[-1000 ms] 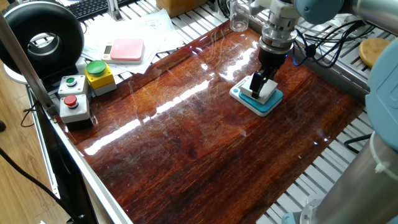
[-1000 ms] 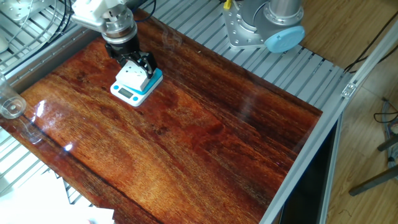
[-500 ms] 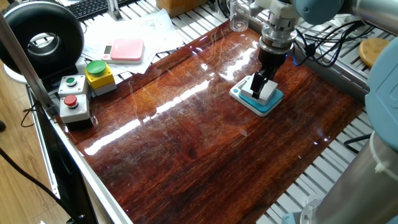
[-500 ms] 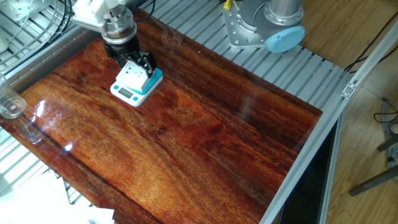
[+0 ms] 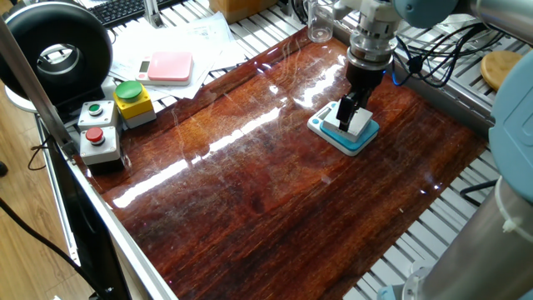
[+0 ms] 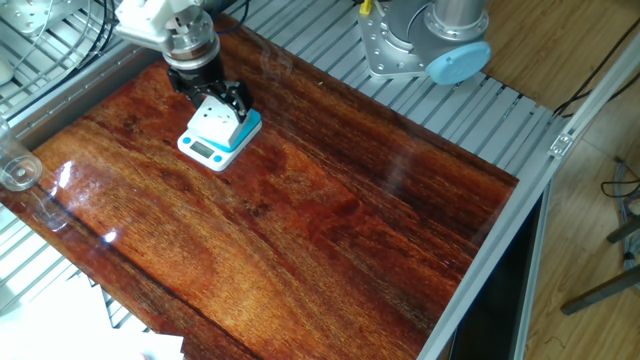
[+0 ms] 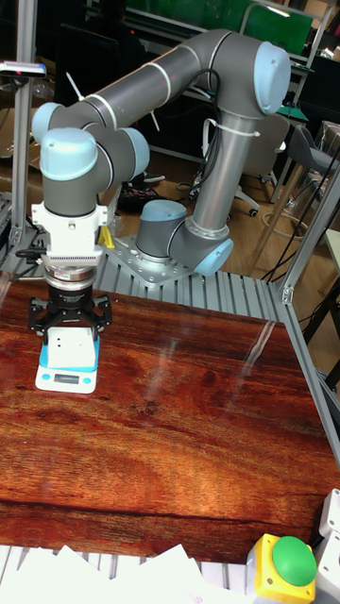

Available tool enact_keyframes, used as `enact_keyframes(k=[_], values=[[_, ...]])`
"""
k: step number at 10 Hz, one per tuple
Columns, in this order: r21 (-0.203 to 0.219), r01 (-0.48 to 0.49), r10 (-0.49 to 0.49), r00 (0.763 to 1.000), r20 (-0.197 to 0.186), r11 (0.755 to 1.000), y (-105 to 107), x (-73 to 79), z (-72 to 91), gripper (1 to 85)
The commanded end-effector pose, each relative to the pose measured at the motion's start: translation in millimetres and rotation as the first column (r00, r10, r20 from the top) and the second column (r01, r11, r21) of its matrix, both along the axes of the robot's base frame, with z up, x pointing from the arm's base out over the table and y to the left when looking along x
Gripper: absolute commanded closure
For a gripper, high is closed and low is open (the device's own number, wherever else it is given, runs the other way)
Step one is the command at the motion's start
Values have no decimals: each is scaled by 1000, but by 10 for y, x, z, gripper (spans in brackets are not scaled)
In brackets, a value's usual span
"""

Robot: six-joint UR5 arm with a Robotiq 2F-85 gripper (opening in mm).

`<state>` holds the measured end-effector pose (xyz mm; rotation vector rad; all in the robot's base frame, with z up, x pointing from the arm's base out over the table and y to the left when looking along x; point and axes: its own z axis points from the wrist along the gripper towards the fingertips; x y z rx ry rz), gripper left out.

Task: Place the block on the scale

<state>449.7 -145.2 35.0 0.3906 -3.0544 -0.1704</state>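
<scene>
Wooden table (image 5: 250, 167): one block (image 5: 356, 123) on one scale (image 5: 343, 135), one pink scale (image 5: 169, 67), three button boxes (image 5: 100, 133). Gripper (image 5: 351, 117) vertical, fingers straddling block.

Other fixed view: one block (image 6: 216, 124) lies on scale (image 6: 215, 146); gripper (image 6: 216, 108) points down.

Tall view: arm (image 7: 161, 80) bent overhead, gripper (image 7: 71, 330) around block (image 7: 71, 349); clenched or released, cannot tell.

place: robotics lab | evidence: UR5 arm (image 7: 170, 75) bolted to slatted aluminium bench (image 6: 480, 110); button boxes (image 5: 100, 133); keyboard (image 5: 125, 8)
</scene>
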Motion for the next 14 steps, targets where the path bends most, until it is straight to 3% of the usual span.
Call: enact_keyframes(k=[1,4,8,10,11,12,13,14], values=[[15,-4,4,1000,0,1000,38,-5,65,7],[9,-5,5,1000,-12,1000,38,-21,154,7],[-7,30,-30,998,-63,1000,255,-41,570,40],[-1,99,-98,990,-103,995,588,-42,800,150],[4,147,-146,983,-114,989,852,-11,869,197],[-8,204,-203,972,-118,979,986,24,881,293],[-13,255,-256,964,-72,967,965,151,860,510],[-33,276,-277,960,-29,961,891,251,842,663]])
